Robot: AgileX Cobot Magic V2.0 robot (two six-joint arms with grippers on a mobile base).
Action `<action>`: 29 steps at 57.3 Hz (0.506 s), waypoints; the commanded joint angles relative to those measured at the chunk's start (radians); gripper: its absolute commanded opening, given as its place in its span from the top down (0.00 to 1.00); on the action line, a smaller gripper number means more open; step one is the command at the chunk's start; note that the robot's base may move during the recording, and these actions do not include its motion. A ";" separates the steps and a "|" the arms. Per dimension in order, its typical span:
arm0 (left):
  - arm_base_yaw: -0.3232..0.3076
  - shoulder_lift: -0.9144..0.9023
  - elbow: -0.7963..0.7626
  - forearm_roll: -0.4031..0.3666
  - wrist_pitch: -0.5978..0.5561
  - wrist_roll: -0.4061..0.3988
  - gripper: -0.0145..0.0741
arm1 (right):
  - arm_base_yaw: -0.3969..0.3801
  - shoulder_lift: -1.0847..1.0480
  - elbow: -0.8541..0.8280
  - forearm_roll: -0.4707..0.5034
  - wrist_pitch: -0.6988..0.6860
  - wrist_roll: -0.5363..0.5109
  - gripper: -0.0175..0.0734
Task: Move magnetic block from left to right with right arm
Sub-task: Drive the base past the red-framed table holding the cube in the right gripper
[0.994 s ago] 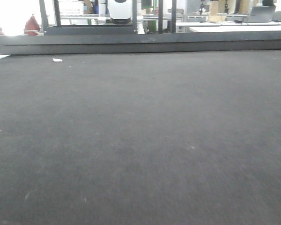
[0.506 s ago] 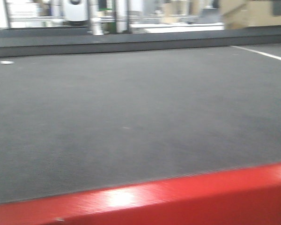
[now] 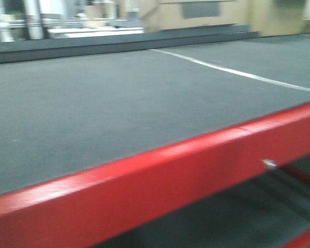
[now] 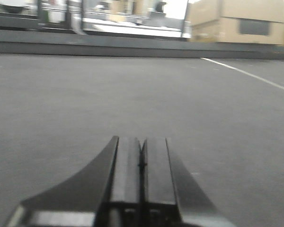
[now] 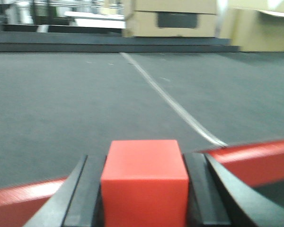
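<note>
One magnetic block (image 5: 144,184) is clamped in the right gripper (image 5: 143,161) near the red edge rail (image 5: 255,163) of the bench (image 5: 75,94), so I would carry it level rightward without loosening, while the left gripper (image 4: 142,142) is closed and empty.

the matte black, wedge-shaped left gripper (image 4: 142,142) ends in two flat, straight-edged rectangular fingers (image 4: 128,170), each backed on its outer side by a curved fin that sweeps wide toward the base, where two small dark recesses and a paler grey strip show at the blurred lower edge. the right gripper (image 5: 145,158), of the same black build, shows narrow dark-grey fingers (image 5: 195,189) flanked by thin black ribs that flare outward toward the base, with a lighter sheen along the rib edges.
</note>
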 commanded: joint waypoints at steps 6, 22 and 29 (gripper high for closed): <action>-0.007 -0.011 0.008 -0.002 -0.080 0.000 0.98 | -0.006 0.009 -0.028 -0.009 -0.084 -0.006 0.42; -0.007 -0.011 0.008 -0.002 -0.080 0.000 0.98 | -0.006 0.009 -0.028 -0.009 -0.084 -0.006 0.42; -0.007 -0.011 0.008 -0.002 -0.080 0.000 0.98 | -0.006 0.009 -0.028 -0.009 -0.084 -0.006 0.42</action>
